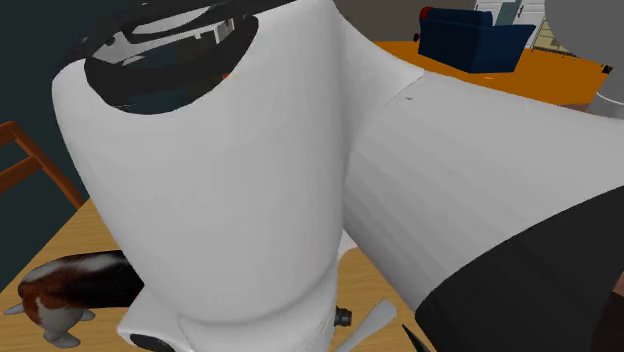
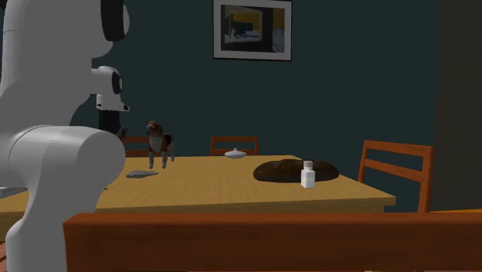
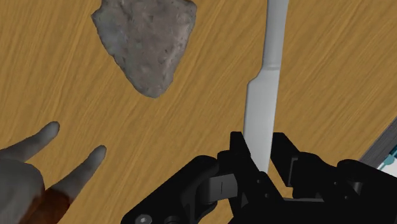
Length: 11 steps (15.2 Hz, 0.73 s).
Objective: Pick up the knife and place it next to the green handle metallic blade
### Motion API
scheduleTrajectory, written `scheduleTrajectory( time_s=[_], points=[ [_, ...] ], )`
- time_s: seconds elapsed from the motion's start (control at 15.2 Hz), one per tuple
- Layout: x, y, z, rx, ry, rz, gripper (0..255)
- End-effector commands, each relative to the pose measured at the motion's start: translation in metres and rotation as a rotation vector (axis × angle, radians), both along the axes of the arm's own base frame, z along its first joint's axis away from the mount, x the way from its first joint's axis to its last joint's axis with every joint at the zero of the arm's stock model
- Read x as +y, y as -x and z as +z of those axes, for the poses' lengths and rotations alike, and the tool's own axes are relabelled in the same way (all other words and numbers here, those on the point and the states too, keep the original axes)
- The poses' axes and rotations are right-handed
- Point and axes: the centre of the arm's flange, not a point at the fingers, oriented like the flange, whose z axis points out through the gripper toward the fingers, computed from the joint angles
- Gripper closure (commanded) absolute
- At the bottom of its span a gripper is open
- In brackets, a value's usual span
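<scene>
The pale knife [image 3: 262, 95] has its blade between the fingers of the end effector [image 3: 259, 145], which pinch its edges. Whether it is lifted off the wooden table [image 3: 331, 70] cannot be told. A grey stone [image 3: 145, 38] lies near the handle. A toy dog [image 2: 158, 142] stands left of centre in the second exterior view.
</scene>
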Motion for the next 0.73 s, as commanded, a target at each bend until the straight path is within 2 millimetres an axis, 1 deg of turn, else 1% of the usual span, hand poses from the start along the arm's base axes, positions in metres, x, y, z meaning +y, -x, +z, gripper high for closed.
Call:
scheduleTrajectory(
  time_s=[0.0, 0.46, 0.66],
  points=[
    [0.019, 0.018, 0.001, 0.000, 0.000, -0.001, 255],
    [0.087, 0.078, 0.001, 0.000, 0.000, -0.001, 255],
    [0.087, 0.079, -0.015, 0.000, 0.000, -0.001, 255]
  ],
)
